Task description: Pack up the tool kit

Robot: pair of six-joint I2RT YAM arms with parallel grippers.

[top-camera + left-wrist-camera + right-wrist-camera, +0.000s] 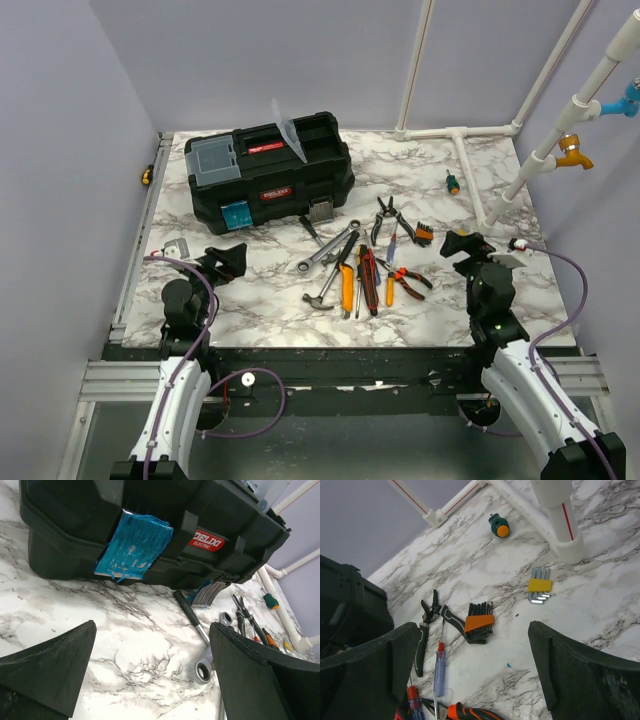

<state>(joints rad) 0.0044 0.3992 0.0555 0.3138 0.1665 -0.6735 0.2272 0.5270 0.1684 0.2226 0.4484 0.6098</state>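
The black toolbox (270,172) stands at the back left of the marble table, its clear lid (288,130) tipped up and its metal latch (320,211) facing front. Loose tools lie mid-table: a ratchet wrench (328,248), hammer (328,288), orange-handled pliers (410,283), black pliers (384,218) and screwdrivers (368,280). My left gripper (225,262) hovers open in front of the toolbox (150,525), with the wrench (197,630) by its right finger. My right gripper (462,245) is open above bare marble, with a hex key set (480,622) ahead of its gap (474,647).
White pipes (470,170) run along the table's back right, with a green stubby screwdriver (453,183) beside them. A yellow hex key set (540,589) lies near a pipe foot. A small white object (177,248) sits by the left arm. Purple walls enclose the table.
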